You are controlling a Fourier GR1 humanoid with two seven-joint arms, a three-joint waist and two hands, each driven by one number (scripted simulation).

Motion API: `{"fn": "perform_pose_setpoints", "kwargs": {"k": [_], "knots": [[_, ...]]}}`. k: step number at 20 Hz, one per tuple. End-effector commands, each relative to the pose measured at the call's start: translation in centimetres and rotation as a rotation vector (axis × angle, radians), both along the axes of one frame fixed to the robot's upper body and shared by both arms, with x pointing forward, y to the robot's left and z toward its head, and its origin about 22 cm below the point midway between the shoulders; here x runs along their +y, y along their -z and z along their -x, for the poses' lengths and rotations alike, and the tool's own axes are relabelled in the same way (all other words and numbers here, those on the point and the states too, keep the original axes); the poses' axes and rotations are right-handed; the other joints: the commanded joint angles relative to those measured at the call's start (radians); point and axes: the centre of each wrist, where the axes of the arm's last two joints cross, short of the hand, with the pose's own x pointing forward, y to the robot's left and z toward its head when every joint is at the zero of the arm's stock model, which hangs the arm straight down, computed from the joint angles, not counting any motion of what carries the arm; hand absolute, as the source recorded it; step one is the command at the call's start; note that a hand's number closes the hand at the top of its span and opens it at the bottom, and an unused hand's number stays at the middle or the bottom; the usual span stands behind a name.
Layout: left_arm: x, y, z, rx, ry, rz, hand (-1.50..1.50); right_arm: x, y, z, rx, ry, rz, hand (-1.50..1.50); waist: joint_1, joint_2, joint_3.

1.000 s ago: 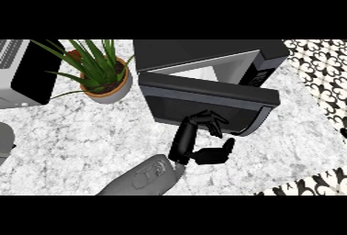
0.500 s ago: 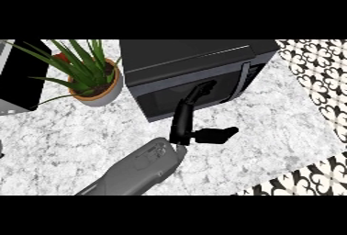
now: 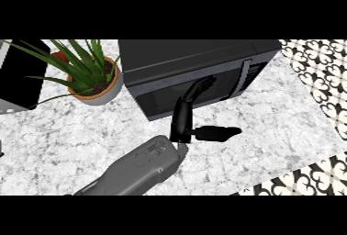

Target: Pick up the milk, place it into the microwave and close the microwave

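The black microwave point(image 3: 196, 57) stands at the top middle of the marble counter, and its dark door point(image 3: 159, 98) lies flush against the front. My left hand point(image 3: 181, 121) is open. Its straight fingers point(image 3: 202, 85) rest against the door glass, and its thumb point(image 3: 220, 133) sticks out to the right over the counter. The grey forearm point(image 3: 136, 170) comes in from the lower left. No milk shows anywhere in the head view. My right hand is out of sight.
A potted green plant point(image 3: 102, 89) stands just left of the microwave. A black and white appliance point(image 3: 20, 78) sits at the far left. The counter's edge point(image 3: 291, 172) and patterned floor point(image 3: 318, 78) run along the right and lower right.
The microwave door has swung from open to flat against the front. My left hand followed it forward, its fingers straightening onto the glass.
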Motion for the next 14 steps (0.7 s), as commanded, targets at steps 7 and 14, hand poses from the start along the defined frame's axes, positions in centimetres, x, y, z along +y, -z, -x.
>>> {"fn": "perform_pose_setpoints", "kwargs": {"k": [7,14], "knots": [[0.0,-1.5,-2.2,-0.022,-0.071,0.022,-1.5,-0.1,-1.1,-1.1,-0.034,0.005,0.025,1.5,-0.007,0.02,0.003],[-0.1,-1.3,-2.0,-0.045,-0.05,0.032,-1.5,1.1,3.6,-2.2,0.104,-0.13,-0.258,-1.5,0.016,0.033,0.009]]}}
